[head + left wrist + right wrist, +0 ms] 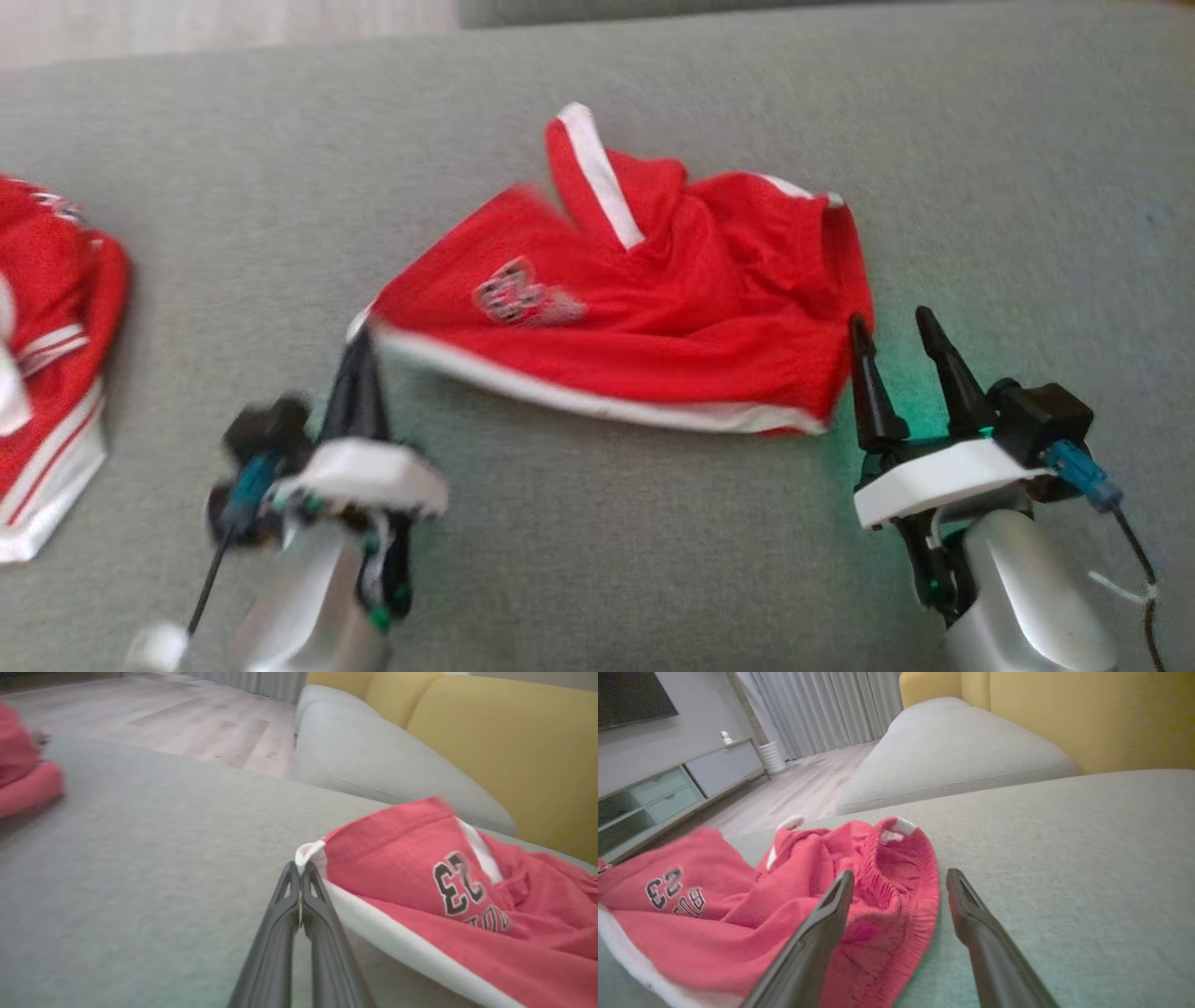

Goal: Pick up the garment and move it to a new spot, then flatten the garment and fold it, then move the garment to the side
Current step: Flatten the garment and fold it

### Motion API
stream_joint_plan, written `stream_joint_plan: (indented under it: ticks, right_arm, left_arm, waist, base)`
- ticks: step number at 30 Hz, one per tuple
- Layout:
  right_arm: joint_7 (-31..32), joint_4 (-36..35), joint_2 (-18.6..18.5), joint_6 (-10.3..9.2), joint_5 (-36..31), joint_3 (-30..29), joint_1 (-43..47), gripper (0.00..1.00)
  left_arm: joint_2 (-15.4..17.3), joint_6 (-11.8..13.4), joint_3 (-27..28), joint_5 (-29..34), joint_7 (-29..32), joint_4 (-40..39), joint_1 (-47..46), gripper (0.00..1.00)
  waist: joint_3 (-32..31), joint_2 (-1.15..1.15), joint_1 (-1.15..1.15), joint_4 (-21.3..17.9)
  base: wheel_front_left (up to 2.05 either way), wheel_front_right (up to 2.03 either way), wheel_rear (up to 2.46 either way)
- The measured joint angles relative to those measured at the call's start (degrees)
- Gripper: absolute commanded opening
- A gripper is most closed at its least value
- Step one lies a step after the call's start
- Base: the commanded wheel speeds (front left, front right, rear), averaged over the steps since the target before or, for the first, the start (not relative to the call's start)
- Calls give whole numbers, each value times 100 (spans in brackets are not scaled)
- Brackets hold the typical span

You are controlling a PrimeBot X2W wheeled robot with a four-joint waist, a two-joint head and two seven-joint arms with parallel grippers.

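The garment (653, 299) is a pair of red shorts with white trim and a number print, lying crumpled on the grey cushion (597, 560). My left gripper (362, 341) is shut on the white-trimmed corner of its hem (306, 851) at the left end. The right gripper (894, 322) stands open at the garment's right end, where the gathered waistband (901, 877) lies between and just ahead of its fingers (822, 933). In the left wrist view the garment (448, 882) stretches away to the right of the closed fingers (299, 933).
A second red and white garment (47, 355) lies at the cushion's left edge. Yellow sofa backs (504, 751) and another grey cushion (952, 751) stand beyond. Wooden floor (177, 714) lies past the cushion's edge.
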Motion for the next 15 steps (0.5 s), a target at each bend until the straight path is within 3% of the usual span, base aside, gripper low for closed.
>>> stream_joint_plan:
  ticks: [3,4,5,6,15]
  right_arm:
    - [0,-63,0,0,73,125,0,100]
    - [0,-87,1,0,74,157,0,100]
    - [0,-116,2,0,76,171,2,100]
    - [0,-159,2,0,76,176,8,100]
    - [0,-358,2,0,-236,140,443,100]
  left_arm:
    - [5,149,437,16,0,-9,429,0]
    - [3,200,571,69,0,-20,544,31]
    - [4,242,671,131,0,-30,653,76]
    - [5,266,758,218,0,-38,753,100]
    - [146,283,929,1780,0,-694,1601,100]
  waist:
    - [-170,0,-1,136]
    - [-223,0,0,164]
    - [-273,0,-1,185]
    - [-319,0,-1,199]
    - [-650,0,-1,86]
  base:
    - [0,0,0]
    - [0,0,0]
    - [0,0,0]
    - [0,0,0]
    - [0,0,0]
